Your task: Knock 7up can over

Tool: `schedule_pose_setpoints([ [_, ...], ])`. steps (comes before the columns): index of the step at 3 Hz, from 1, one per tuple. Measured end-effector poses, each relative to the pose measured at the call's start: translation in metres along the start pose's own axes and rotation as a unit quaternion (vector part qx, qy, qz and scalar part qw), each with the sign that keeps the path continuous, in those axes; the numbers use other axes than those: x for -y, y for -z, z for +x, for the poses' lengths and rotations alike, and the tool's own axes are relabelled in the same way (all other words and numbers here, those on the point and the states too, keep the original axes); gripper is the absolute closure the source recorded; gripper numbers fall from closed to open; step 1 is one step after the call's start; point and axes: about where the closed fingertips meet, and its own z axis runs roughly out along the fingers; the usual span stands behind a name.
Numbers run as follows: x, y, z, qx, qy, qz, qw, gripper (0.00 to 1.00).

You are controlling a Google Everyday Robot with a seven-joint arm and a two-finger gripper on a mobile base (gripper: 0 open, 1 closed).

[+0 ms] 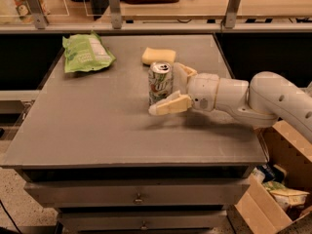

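Note:
The 7up can [160,82] stands upright near the middle of the grey table [97,130], white and green with a silver top. My gripper [171,88] reaches in from the right on a white arm. It is open, and the can stands between its two fingers. The near finger [169,106] lies in front of the can's base, and the far finger [182,72] is behind the can's right side.
A green chip bag [87,53] lies at the back left of the table. A yellow sponge [159,55] lies just behind the can. Cardboard boxes [278,189] stand on the floor to the right. A railed counter [170,9] runs behind the table.

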Motion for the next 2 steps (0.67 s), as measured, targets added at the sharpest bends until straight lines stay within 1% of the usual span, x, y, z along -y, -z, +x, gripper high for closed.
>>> schedule_pose_setpoints([
  [1, -0.006, -0.01, 0.005, 0.0, -0.007, -0.011, 0.9999, 0.16],
  [2, -0.01, -0.022, 0.006, 0.003, -0.007, -0.021, 0.9997, 0.4],
])
